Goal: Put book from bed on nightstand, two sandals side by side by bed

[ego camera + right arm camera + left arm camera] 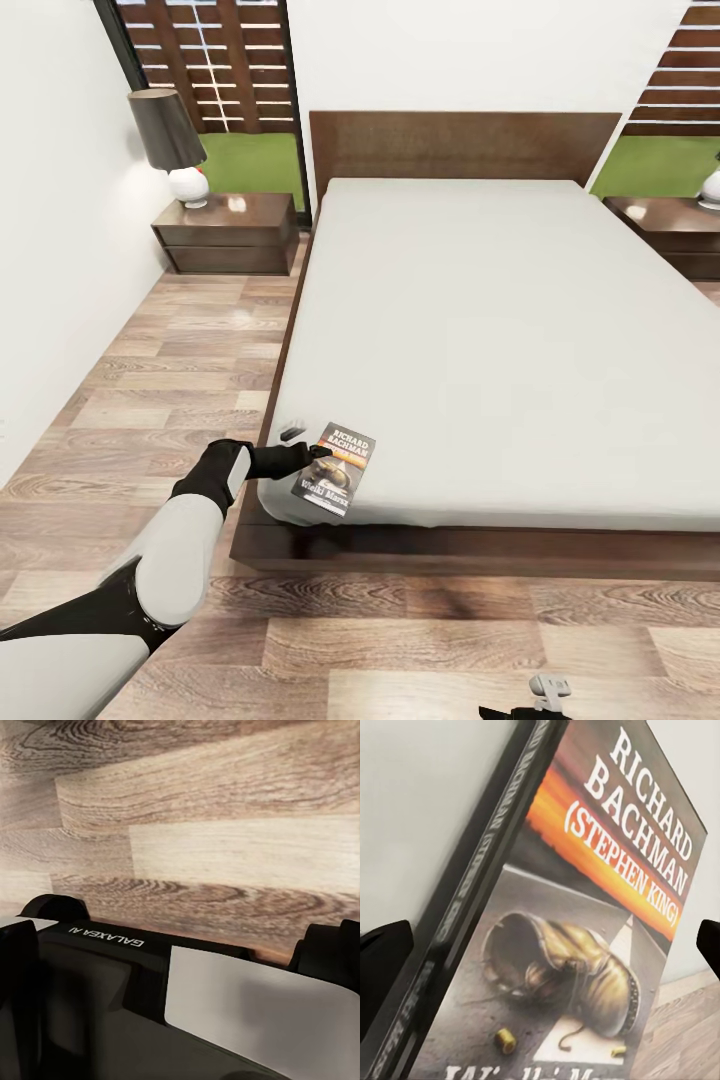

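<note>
I am reaching my left gripper point(318, 453) to the book point(335, 468), which is lying at the bed's point(480, 340) near corner, lower centre of the frame. My jaws are standing apart, either side of it, ready to clamp.

White walls point(60, 250), wood-plank floor point(170, 360), black-framed windows point(215, 60), black-shaded lamp point(170, 140) by the wall.

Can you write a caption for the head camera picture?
Left tool reaches the book lying at the bed's near corner.
</note>
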Robot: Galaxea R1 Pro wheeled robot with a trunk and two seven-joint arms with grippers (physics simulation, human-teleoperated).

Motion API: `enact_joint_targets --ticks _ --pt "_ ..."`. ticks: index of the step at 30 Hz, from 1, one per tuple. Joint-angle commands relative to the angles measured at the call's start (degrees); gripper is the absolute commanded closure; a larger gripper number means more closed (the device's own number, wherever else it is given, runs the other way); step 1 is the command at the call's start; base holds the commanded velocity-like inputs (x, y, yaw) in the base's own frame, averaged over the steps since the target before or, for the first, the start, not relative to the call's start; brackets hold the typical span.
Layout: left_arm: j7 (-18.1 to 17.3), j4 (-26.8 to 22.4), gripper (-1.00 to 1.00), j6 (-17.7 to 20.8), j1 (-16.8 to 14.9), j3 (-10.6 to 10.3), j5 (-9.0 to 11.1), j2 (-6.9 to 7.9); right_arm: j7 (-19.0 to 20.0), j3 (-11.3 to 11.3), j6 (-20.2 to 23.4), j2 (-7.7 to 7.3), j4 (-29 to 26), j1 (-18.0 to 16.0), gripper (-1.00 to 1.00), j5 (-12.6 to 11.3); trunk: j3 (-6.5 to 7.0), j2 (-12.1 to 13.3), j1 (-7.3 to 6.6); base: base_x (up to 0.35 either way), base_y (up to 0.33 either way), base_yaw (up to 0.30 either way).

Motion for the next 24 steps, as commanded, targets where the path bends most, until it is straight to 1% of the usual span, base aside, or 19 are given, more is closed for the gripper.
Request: enact_joint_targets --ticks 1,19,21,22,24 --pt "-0.3 -0.1 -1.00 0.0 0.0 0.4 -1.1 -0.07 0.2 -0.2 -0.1 -0.01 0.1 0.0 -1.00 0.0 0.14 0.4 -0.22 0.000 0.000 0.000" --pt "-0.5 -0.2 -1.00 0.2 0.0 0.5 -1.1 0.00 0.2 -0.2 -0.2 -0.01 0.1 0.0 -1.00 0.0 3.37 7.6 -4.17 0.000 0.000 0.000" --pt "-0.5 -0.2 -1.00 0.2 0.0 0.5 -1.1 0.22 0.2 -0.2 -0.2 -0.01 0.1 0.0 -1.00 0.0 3.73 8.4 -4.61 0.000 0.000 0.000" --pt "-0.7 -0.2 -1.00 0.2 0.0 0.5 -1.1 0.65 0.2 -0.2 -0.2 -0.01 0.1 0.0 -1.00 0.0 3.91 8.8 -4.83 0.000 0.000 0.000" --pt "-1.6 -0.4 -1.00 0.2 0.0 0.4 -1.1 1.03 0.2 -0.2 -0.2 -0.01 0.1 0.0 -1.00 0.0 4.27 9.6 -5.27 0.000 0.000 0.000"
